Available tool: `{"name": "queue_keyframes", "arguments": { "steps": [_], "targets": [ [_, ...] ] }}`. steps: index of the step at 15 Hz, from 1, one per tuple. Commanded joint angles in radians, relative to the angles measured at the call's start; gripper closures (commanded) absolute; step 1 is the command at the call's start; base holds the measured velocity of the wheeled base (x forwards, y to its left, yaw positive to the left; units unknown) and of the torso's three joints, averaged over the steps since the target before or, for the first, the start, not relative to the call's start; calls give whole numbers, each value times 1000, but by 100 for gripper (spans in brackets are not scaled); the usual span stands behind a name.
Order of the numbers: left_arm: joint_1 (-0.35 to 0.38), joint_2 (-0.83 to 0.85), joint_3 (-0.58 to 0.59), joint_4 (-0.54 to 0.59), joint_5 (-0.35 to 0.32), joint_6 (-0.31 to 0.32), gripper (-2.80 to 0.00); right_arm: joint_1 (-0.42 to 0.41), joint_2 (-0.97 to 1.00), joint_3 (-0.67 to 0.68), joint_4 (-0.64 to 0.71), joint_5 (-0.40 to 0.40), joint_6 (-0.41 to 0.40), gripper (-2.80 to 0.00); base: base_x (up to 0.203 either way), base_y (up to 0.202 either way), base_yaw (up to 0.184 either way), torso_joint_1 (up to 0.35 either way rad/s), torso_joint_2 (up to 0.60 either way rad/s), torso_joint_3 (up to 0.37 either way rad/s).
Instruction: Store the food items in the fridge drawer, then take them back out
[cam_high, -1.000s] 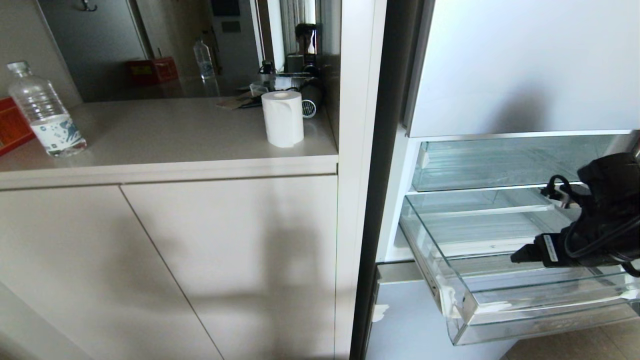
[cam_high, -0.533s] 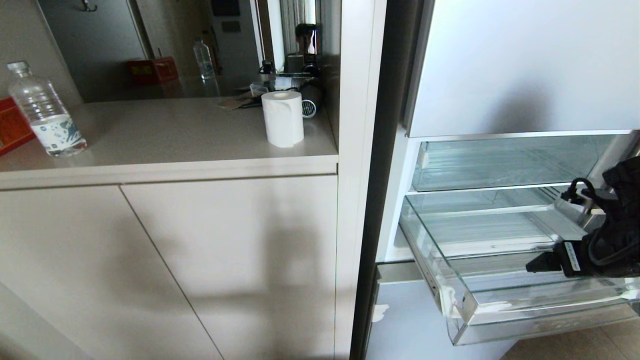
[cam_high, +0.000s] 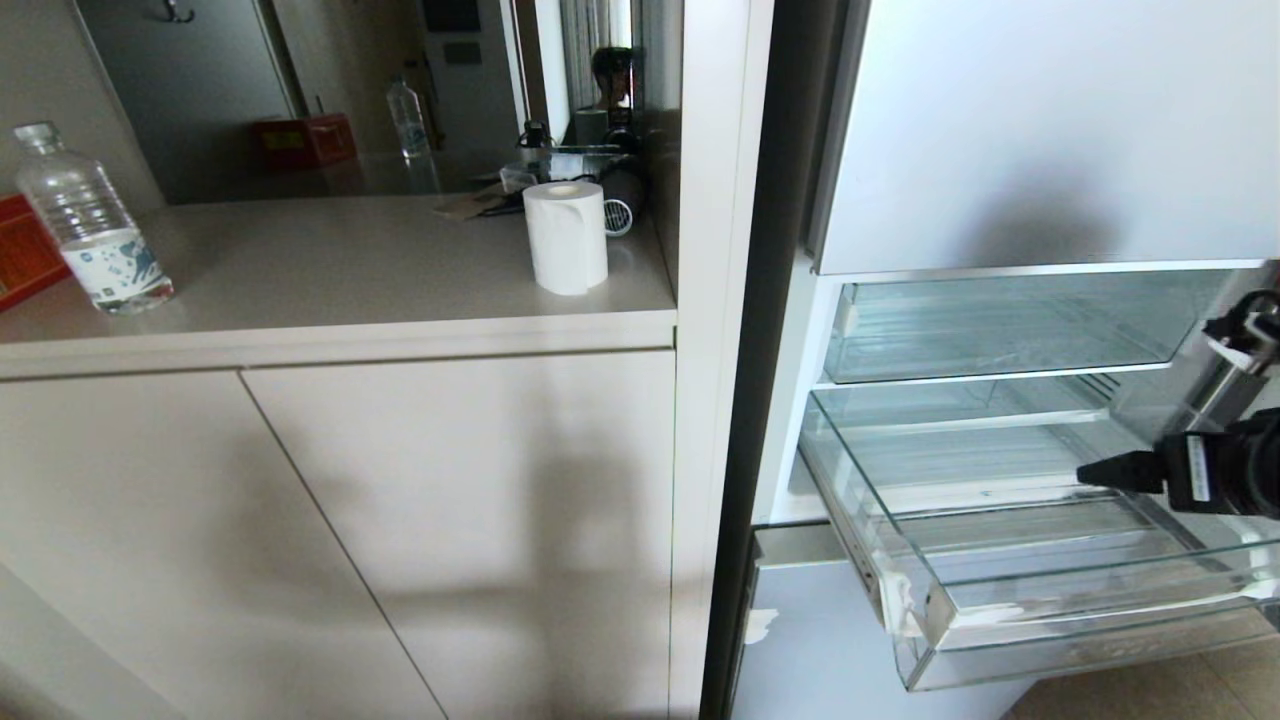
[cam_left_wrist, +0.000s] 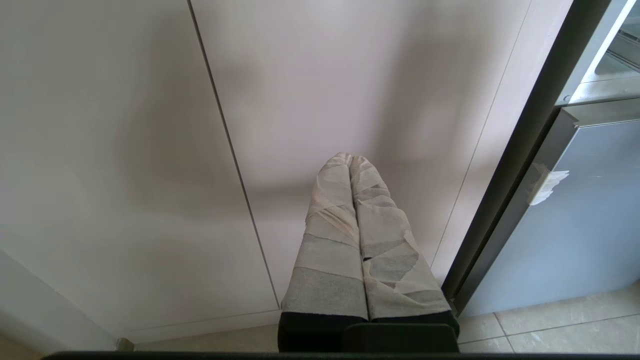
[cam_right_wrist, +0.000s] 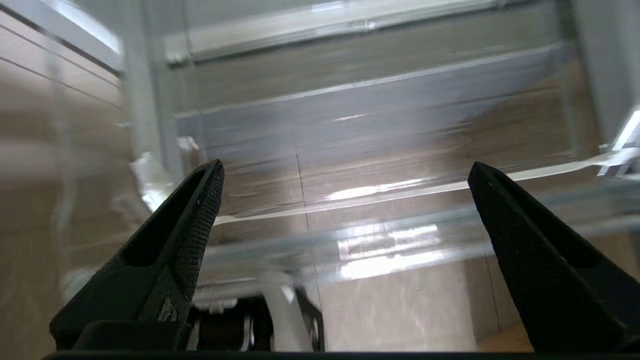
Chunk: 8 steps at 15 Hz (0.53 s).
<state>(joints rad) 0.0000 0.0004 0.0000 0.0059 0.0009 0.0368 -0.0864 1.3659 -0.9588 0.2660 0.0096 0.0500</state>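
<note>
Kitchen, open fridge (cam_high: 1040, 130) | fridge drawer (cam_high: 930, 610) pulled out, no food visible | stiff, slick clear plastic; best held by thick front lip | right gripper (cam_right_wrist: 345, 180) jaws wide, empty | left gripper (cam_left_wrist: 351, 160) jaws closed, parked.

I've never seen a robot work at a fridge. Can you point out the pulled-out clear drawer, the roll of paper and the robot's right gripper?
fridge drawer (cam_high: 1090, 620): head view, on its thick clear front lip.
paper roll (cam_high: 566, 240): head view, on its white side.
right gripper (cam_right_wrist: 345, 180): right wrist view, midway between its two black fingertips, open wide.
</note>
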Motion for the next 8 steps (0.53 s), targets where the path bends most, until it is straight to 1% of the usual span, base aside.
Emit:
{"name": "queue_keyframes", "arguments": {
  "steps": [1, 4, 6, 8],
  "targets": [
    [0, 1, 0, 0, 1, 0, 0, 1, -264, 68, 0, 2, -4, 0, 0, 0, 0, 0, 0, 0],
    [1, 1, 0, 0, 0, 0, 0, 2, -592, 181, -1, 3, -15, 0, 0, 0, 0, 0, 0, 0],
    [0, 1, 0, 0, 1, 0, 0, 2, -837, 286, -1, 5, -52, 0, 0, 0, 0, 0, 0, 0],
    [0, 0, 0, -1, -1, -7, 0, 2, -1030, 413, -14, 16, -86, 0, 0, 0, 0, 0, 0, 0]
  ]
}}
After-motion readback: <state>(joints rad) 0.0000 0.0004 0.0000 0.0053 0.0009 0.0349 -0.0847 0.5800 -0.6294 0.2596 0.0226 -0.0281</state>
